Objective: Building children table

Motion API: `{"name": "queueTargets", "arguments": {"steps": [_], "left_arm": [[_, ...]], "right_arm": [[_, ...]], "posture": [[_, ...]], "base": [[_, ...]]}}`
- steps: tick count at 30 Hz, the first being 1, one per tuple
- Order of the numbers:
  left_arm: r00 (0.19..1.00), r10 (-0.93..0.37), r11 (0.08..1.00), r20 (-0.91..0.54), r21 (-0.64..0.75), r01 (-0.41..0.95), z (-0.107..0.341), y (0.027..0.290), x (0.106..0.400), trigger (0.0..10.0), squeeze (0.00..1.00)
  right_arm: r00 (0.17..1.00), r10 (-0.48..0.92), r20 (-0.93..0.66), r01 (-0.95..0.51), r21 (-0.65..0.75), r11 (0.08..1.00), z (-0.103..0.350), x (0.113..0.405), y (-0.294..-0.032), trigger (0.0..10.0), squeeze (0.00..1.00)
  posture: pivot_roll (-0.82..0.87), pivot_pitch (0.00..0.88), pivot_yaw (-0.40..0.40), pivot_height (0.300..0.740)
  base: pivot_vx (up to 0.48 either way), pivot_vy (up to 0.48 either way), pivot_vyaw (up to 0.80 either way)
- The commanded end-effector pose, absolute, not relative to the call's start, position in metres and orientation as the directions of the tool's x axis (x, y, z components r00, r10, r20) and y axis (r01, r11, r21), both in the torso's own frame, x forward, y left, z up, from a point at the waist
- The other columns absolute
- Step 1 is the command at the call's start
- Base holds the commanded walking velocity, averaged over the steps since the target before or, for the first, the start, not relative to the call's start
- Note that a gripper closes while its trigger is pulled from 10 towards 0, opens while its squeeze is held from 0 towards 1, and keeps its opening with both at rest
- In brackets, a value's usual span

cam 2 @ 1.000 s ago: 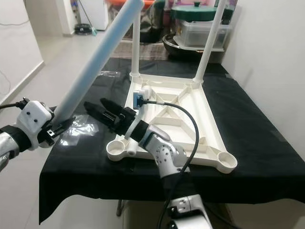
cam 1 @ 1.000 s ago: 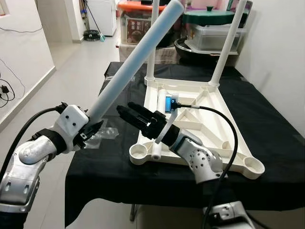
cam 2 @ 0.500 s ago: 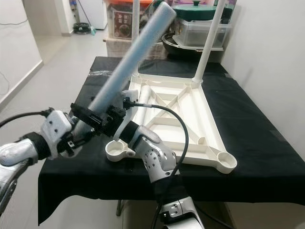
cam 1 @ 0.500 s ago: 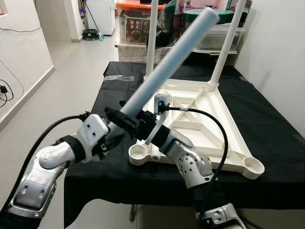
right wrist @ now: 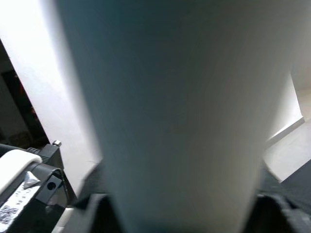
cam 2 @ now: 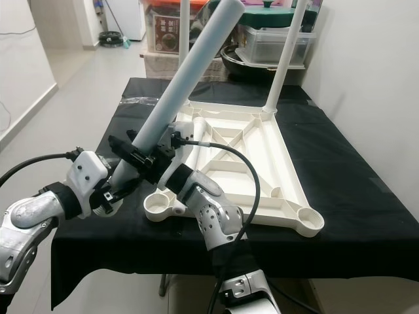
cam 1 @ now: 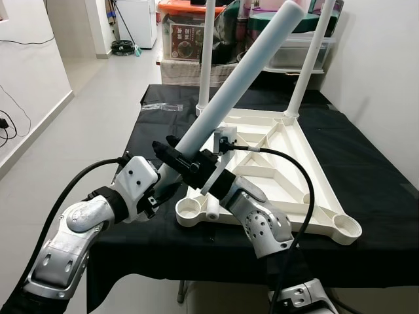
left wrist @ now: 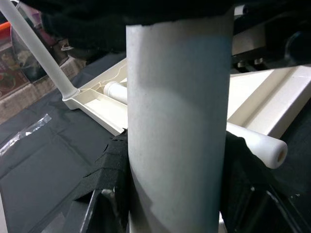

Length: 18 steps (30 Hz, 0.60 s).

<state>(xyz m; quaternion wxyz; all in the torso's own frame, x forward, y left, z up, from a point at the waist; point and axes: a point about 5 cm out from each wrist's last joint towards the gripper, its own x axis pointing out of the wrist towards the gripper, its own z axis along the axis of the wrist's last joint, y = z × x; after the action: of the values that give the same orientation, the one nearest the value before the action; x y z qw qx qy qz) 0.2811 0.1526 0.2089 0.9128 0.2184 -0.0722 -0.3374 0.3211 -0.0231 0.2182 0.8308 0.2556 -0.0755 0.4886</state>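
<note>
- My left gripper (cam 1: 165, 185) clamps the low end of the leg (cam 1: 236, 82), which tilts up to the far right, left of the near-left socket (cam 1: 190, 209) of the upturned tabletop (cam 1: 281, 173).
- My right gripper (cam 1: 171, 149) is closed on the leg just above.
- Risk, I judge: the long leg levers in the grip and misses the socket.
- Since half a second ago, the leg stands steeper.

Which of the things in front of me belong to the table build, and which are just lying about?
Part of the job:
- upturned tabletop with two legs fitted
- loose leg, held by left gripper and right gripper
- spare leg on the tabletop

Lying about:
- clear plastic bag on the black cloth
- storage boxes behind
</note>
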Motion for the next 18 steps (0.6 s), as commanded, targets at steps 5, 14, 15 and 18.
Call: {"name": "queueTargets", "arguments": {"steps": [5,14,15,18], "left_arm": [[0.738,-0.674,0.669,0.022,0.442,0.597,0.215,0.139,0.284,10.0,0.0],[0.777,-0.626,0.708,0.067,0.465,0.531,0.216,0.15,0.289,10.0,1.0],[0.782,-0.618,0.718,0.077,0.46,0.522,0.216,0.152,0.289,10.0,1.0],[0.788,-0.608,0.732,0.094,0.449,0.512,0.219,0.158,0.284,10.0,1.0]], "right_arm": [[0.531,0.732,0.426,-0.83,0.434,0.35,0.221,0.317,-0.007,0.0,0.0],[0.549,0.706,0.447,-0.822,0.442,0.36,0.225,0.318,-0.011,0.0,0.0],[0.554,0.702,0.448,-0.82,0.439,0.366,0.225,0.319,-0.013,0.0,0.0],[0.582,0.679,0.448,-0.807,0.425,0.411,0.229,0.326,-0.021,0.0,0.0]], "posture": [[0.07,0.0,-0.059,0.74],[0.07,0.0,-0.055,0.74],[0.07,0.0,-0.056,0.74],[0.07,0.0,-0.057,0.74]], "base": [[0.0,0.0,0.0],[0.0,0.0,0.0],[0.0,0.0,0.0],[0.0,0.0,0.0]]}}
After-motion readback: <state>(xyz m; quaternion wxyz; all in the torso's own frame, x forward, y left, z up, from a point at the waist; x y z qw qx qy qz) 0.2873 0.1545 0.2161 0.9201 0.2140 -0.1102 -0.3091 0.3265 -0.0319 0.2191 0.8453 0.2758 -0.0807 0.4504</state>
